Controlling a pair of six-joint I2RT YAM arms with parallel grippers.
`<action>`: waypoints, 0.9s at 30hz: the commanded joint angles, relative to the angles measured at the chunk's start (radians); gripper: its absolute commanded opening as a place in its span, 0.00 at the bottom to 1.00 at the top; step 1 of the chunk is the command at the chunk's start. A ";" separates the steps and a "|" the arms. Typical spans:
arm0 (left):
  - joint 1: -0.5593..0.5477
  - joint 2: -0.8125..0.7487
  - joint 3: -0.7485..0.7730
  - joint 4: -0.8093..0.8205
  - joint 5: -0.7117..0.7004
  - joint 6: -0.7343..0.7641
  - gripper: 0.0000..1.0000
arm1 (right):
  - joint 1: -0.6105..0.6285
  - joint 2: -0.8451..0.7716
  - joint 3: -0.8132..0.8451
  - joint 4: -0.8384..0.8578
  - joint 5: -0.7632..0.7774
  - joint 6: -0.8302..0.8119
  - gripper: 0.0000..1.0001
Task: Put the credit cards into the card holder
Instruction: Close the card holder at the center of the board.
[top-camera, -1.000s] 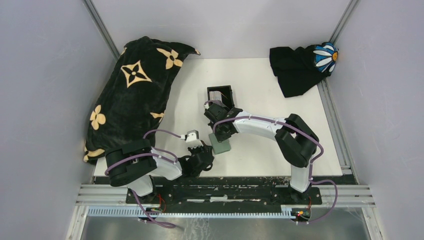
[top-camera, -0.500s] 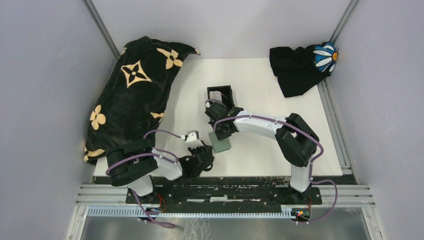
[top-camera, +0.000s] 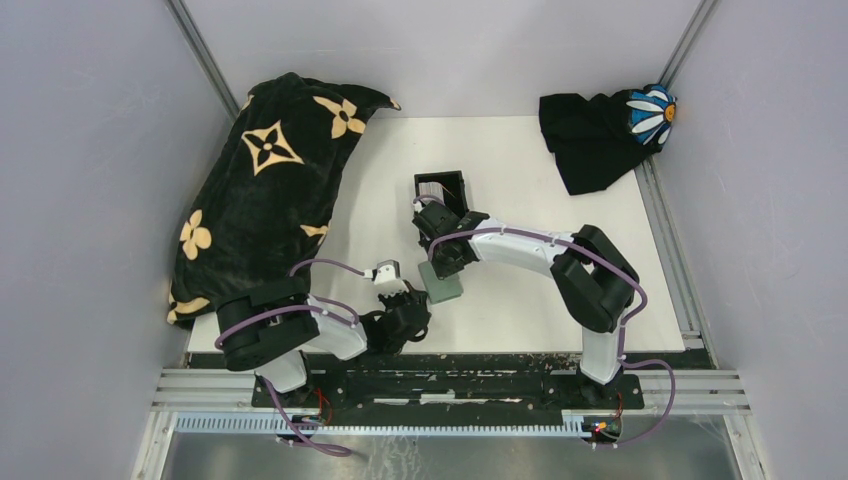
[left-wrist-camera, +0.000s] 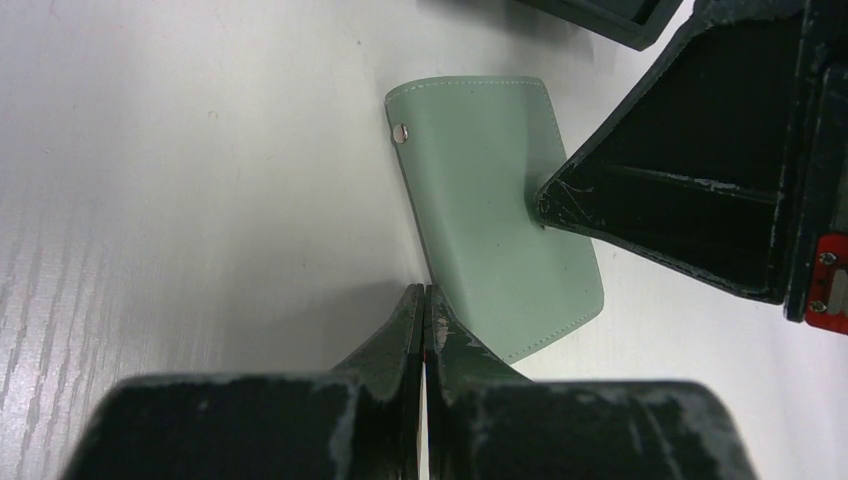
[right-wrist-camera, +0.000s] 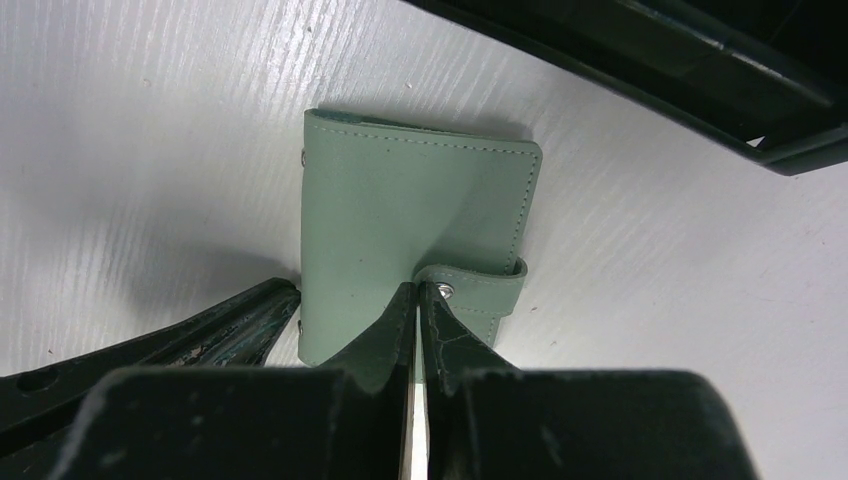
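The black box stands mid-table with whitish cards (top-camera: 430, 188) on edge inside; its rim shows in the left wrist view (left-wrist-camera: 600, 15) and the right wrist view (right-wrist-camera: 700, 70). A pale green stitched wallet with a snap tab (top-camera: 444, 287) lies flat in front of it. It also shows in the left wrist view (left-wrist-camera: 490, 210) and the right wrist view (right-wrist-camera: 410, 220). My right gripper (top-camera: 446, 266) is shut, its tips (right-wrist-camera: 418, 292) resting on the wallet beside the tab. My left gripper (top-camera: 414, 306) is shut, its tips (left-wrist-camera: 425, 292) at the wallet's near edge.
A big black blanket with tan flowers (top-camera: 262, 190) covers the table's left side. A black cloth with a white daisy (top-camera: 605, 130) lies at the back right corner. The table's front edge (top-camera: 450, 350) runs just behind my left gripper.
The wallet and my right gripper have shifted slightly away from the front edge. My left gripper has edged a little toward the wallet.
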 joint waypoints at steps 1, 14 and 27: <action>-0.009 0.016 -0.011 -0.112 0.013 -0.027 0.03 | -0.015 0.013 0.033 0.017 -0.007 -0.001 0.06; -0.018 -0.106 0.011 -0.148 -0.110 0.085 0.14 | -0.033 0.020 0.028 0.019 -0.041 -0.003 0.06; 0.017 -0.098 0.029 0.102 -0.121 0.274 0.22 | -0.034 0.014 0.031 0.019 -0.050 -0.003 0.05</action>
